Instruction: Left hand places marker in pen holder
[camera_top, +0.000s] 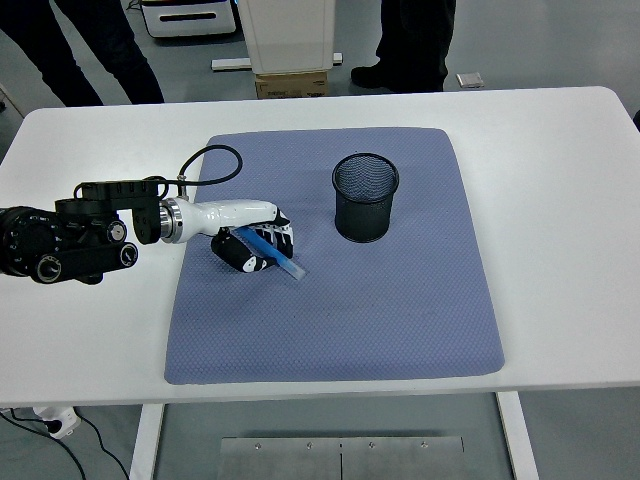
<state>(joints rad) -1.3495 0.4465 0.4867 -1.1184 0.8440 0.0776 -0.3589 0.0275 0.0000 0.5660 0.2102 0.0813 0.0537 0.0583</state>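
The mat (340, 310) looks like matt blue-grey cloth with a fine dotted texture. The pen holder (365, 197) is black metal mesh. The desk (560, 200) is smooth white, and the marker (268, 252) looks like glossy blue plastic.

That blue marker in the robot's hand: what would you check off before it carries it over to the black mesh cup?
1. Left hand closed on the marker: ok.
2. Marker clear of the blue mat: cannot tell; its tip looks very near the cloth.
3. Pen holder upright, mouth open: ok.
4. Mat between hand and holder free of objects: ok.
5. Holder has room inside: cannot tell through the mesh.
6. People's legs stay beyond the table's far edge: ok.
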